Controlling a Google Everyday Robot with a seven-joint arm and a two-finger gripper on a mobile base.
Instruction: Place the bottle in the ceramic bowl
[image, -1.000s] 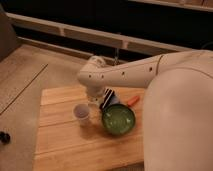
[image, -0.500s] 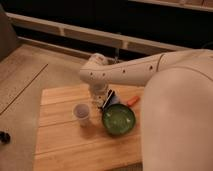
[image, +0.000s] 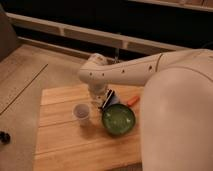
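Observation:
The green ceramic bowl (image: 118, 120) sits on the wooden table (image: 60, 145), right of centre. A pale see-through shape just under the arm's end looks like the bottle (image: 96, 92); it stands behind the bowl's left side and behind the white cup. My gripper (image: 108, 100) reaches in from the right on the white arm. It hangs just above the bowl's far-left rim, right beside the bottle. I cannot tell whether it holds the bottle.
A squat translucent white cup (image: 81, 113) stands left of the bowl. An orange object (image: 133, 101) and a bluish item (image: 116, 99) lie behind the bowl. My white arm and body (image: 175, 115) cover the table's right side. Floor lies to the left.
The arm's end has shifted slightly. The pale bottle shape now shows more clearly below the wrist. Bowl and cup have not moved.

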